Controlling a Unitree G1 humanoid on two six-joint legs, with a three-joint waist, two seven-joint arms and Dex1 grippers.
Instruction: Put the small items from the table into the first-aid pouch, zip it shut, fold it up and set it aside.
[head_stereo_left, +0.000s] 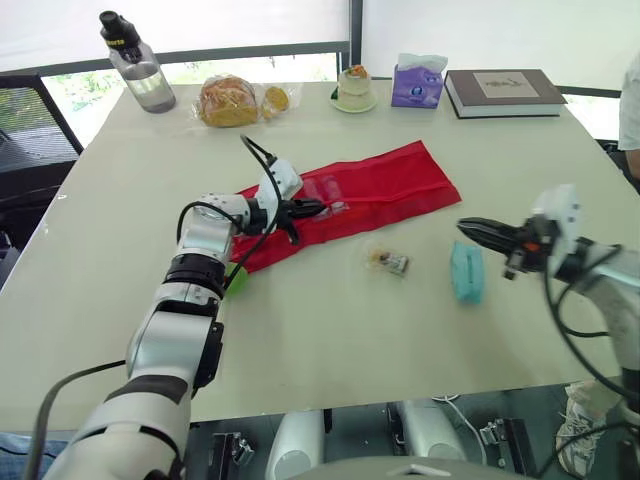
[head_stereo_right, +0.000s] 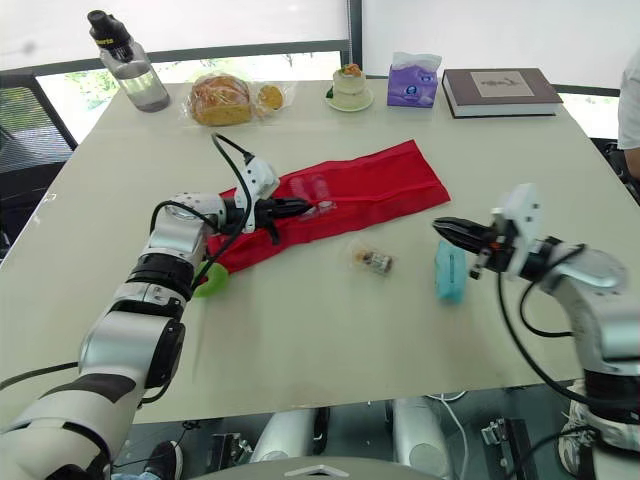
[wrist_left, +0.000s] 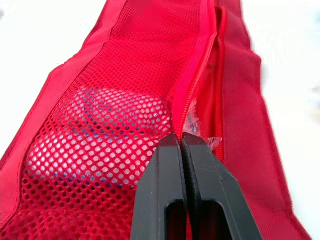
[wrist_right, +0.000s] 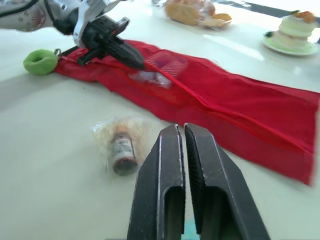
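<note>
A long red first-aid pouch (head_stereo_left: 390, 185) lies unfolded across the middle of the table, mesh pocket up, its zipper partly open. My left gripper (head_stereo_left: 318, 208) is shut, its tips (wrist_left: 181, 137) resting on the zipper line beside a bit of clear wrapping; I cannot tell whether it pinches anything. Something pale lies inside the mesh pocket (wrist_left: 100, 130). A small bottle in a clear bag (head_stereo_left: 388, 262) and a teal packet (head_stereo_left: 467, 275) lie on the table in front of the pouch. My right gripper (head_stereo_left: 462, 226) is shut and hovers just above the teal packet. A green ring (head_stereo_left: 238, 280) sits at the pouch's near end.
Along the far edge stand a water bottle (head_stereo_left: 140, 68), bagged bread (head_stereo_left: 230, 100), a small cake on a plate (head_stereo_left: 354, 88), a purple tissue pack (head_stereo_left: 418, 85) and a book (head_stereo_left: 503, 92). A person's sleeve (head_stereo_left: 632, 100) shows at the right.
</note>
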